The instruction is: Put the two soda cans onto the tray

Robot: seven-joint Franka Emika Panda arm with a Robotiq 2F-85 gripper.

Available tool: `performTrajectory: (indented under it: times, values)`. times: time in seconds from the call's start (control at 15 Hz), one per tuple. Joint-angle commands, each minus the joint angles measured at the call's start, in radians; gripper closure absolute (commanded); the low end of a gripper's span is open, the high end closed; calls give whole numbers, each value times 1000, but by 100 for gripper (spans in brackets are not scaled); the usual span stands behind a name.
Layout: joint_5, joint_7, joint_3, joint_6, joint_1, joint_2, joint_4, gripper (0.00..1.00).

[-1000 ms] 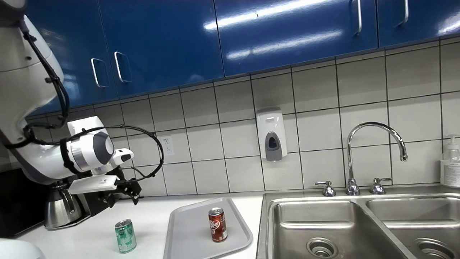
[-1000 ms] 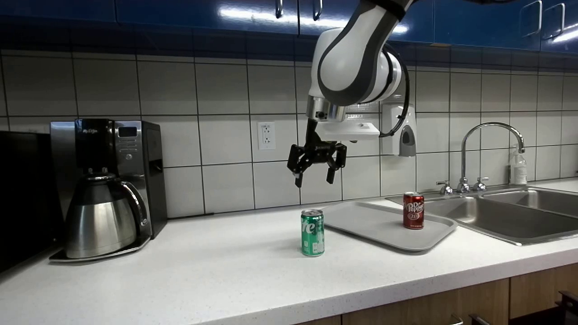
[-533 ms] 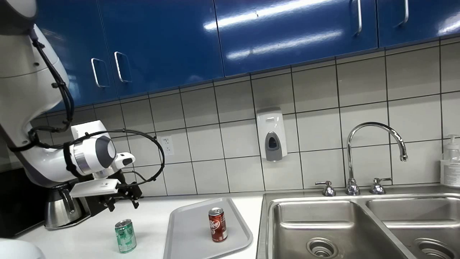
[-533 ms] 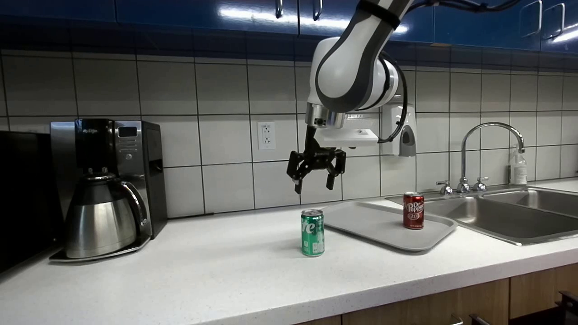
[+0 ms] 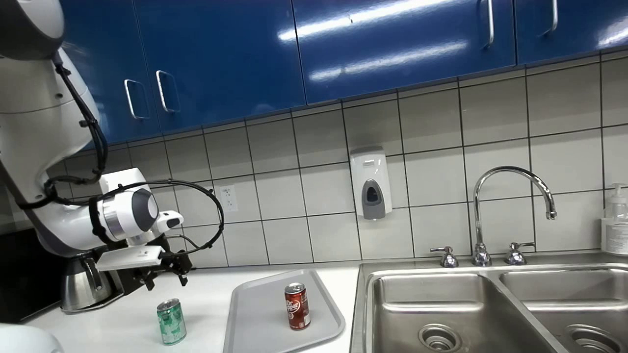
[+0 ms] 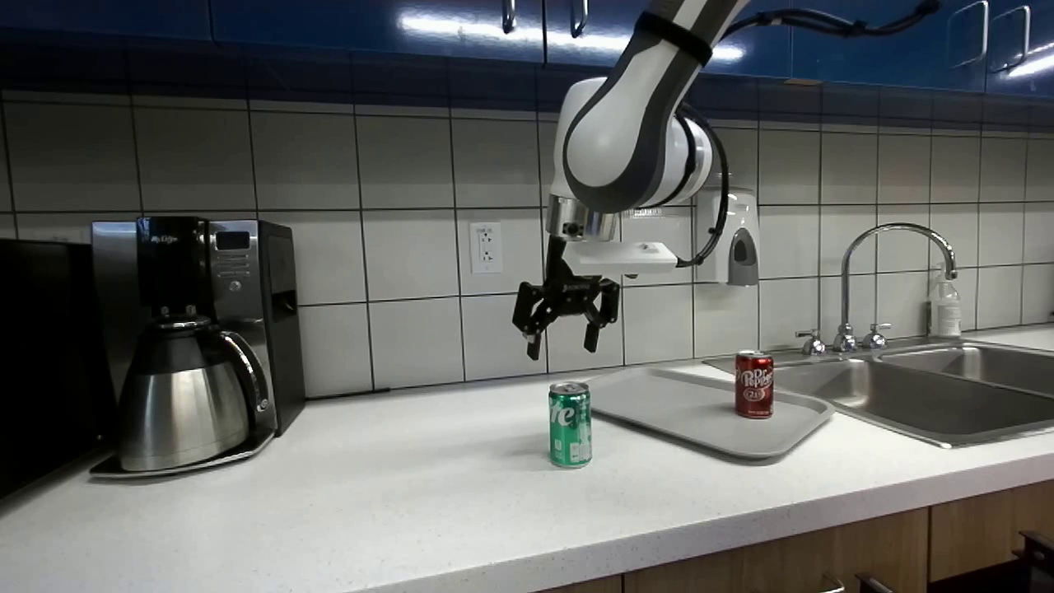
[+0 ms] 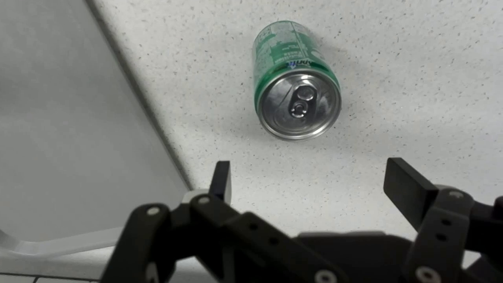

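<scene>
The green can (image 5: 171,322) stands upright on the white counter beside the tray; it also shows in an exterior view (image 6: 570,427) and in the wrist view (image 7: 290,51). The red can (image 5: 297,308) stands upright on the grey tray (image 5: 257,314), as it does in an exterior view (image 6: 754,385); it is out of the wrist view. The tray also shows in an exterior view (image 6: 675,412) and at the left of the wrist view (image 7: 78,129). My gripper (image 6: 562,349) is open and empty, above the green can's top and apart from it; its fingers also show in the wrist view (image 7: 308,169).
A coffee maker (image 6: 284,329) with a steel pot (image 6: 185,403) stands on the counter at the left in an exterior view. A steel double sink (image 5: 365,314) lies beyond the tray. A tiled wall (image 6: 412,338) runs behind; blue cabinets (image 5: 221,59) hang above.
My gripper has come down a little, staying open. The cans and the tray have not moved.
</scene>
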Motion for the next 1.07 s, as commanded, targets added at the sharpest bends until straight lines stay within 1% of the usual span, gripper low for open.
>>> performTrajectory:
  times: [0.0, 1.0]
  values:
    - [19, -38, -2, -15, 14, 35, 42, 0]
    - [-28, -14, -31, -61, 42, 77, 55, 0]
